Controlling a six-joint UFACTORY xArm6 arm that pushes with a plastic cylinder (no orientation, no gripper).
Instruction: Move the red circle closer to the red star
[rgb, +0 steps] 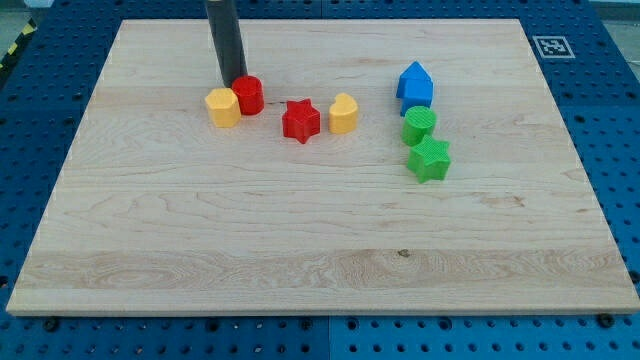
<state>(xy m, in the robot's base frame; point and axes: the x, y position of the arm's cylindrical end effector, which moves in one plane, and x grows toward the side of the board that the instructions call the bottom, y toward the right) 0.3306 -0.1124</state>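
— Eight blocks on the pale wooden board (300, 250), is it?
— Yes. Nearest, at right, a green plastic star (430, 159), then a green circle (420, 125); farthest, a blue triangle behind a blue cube.
— And the middle row?
— One red star (300, 120), a yellow heart (343, 114) on its right, a yellow hexagon (223, 107) far left.
— The red circle (248, 95)?
— Touching the hexagon, left of the red star with a small gap between.
— The arm?
— One dark rod, upright. My tip (233, 82) rests just behind the red circle's left edge; it has no pincer.
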